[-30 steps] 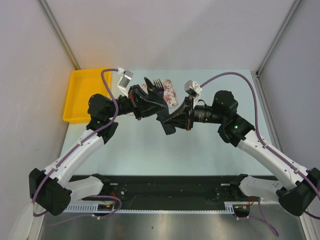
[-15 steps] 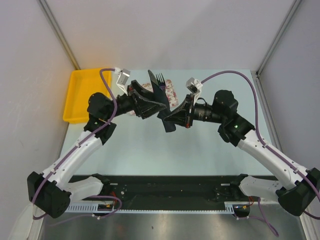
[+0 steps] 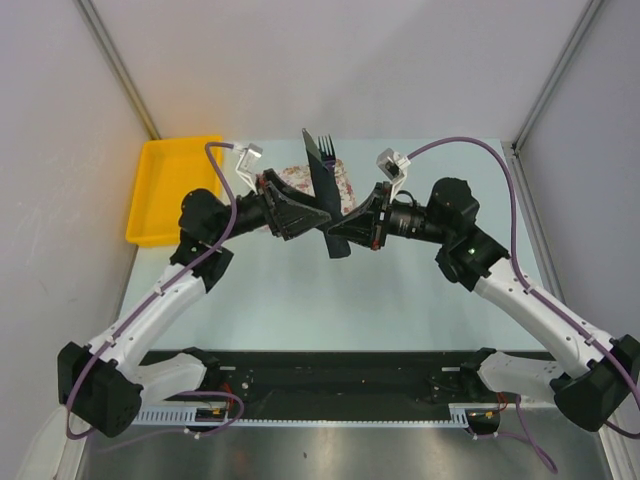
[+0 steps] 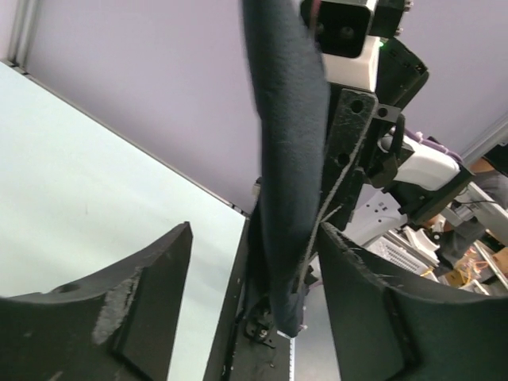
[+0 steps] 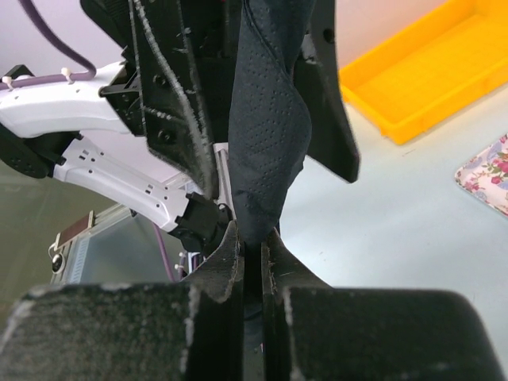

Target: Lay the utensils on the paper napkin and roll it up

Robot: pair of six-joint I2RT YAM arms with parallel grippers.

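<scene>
The black paper napkin (image 3: 322, 185) is rolled into a slim bundle and held nearly upright in the air above the table. Fork tines (image 3: 325, 144) stick out of its top; the rest of the utensils is hidden inside the roll. My right gripper (image 3: 338, 238) is shut on the roll's lower end, and the pinch shows in the right wrist view (image 5: 252, 244) below the napkin (image 5: 266, 143). My left gripper (image 3: 308, 208) is open, its fingers (image 4: 135, 302) standing on either side of the napkin (image 4: 290, 159), which hangs close to the right-hand one.
A pink-flowered tray (image 3: 346, 186) lies on the pale table behind the roll, with its corner (image 5: 488, 171) at the right wrist view's right edge. A yellow bin (image 3: 165, 190) sits at the table's left edge. Both arms meet over the table's middle.
My left gripper has opened and let go of the napkin roll. The roll, still held by the right gripper, has swung more upright, and the fork tines have moved farther from the arm bases.
</scene>
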